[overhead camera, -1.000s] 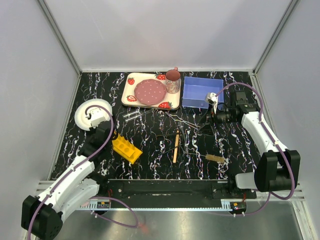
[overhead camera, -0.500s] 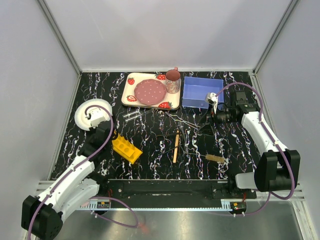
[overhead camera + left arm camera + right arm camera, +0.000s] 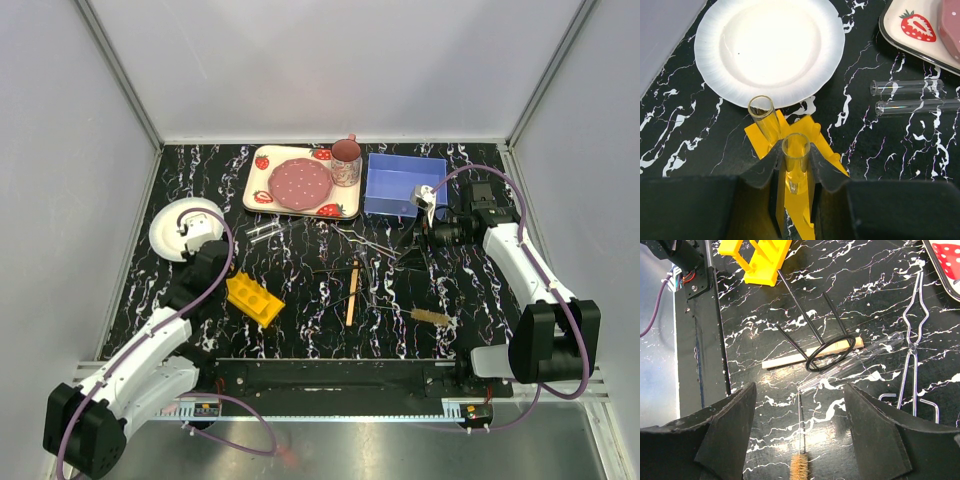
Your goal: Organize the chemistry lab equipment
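My left gripper point(image 3: 796, 162) is shut on a clear glass tube point(image 3: 796, 147), held upright over the yellow rack point(image 3: 805, 210); whether its lower end sits in a hole is hidden. A second tube point(image 3: 761, 117) stands in the rack. Two more tubes point(image 3: 905, 88) lie on the table to the right. In the top view the left gripper point(image 3: 207, 262) is at the rack's point(image 3: 254, 301) left end. My right gripper point(image 3: 799, 396) is open and empty above the tan-bristled brush point(image 3: 801, 468), near the wooden stick point(image 3: 790, 360), a thin glass tube point(image 3: 860, 362) and the wire tongs point(image 3: 912, 347).
A round white plate point(image 3: 770, 47) lies just beyond the rack. The strawberry tray point(image 3: 258, 190) with pink plate and cup stands at the back, a blue bin point(image 3: 403, 185) to its right. A black ring stand point(image 3: 827, 352) lies across the stick.
My left gripper has stayed almost in place with the tube. The right arm has not moved.
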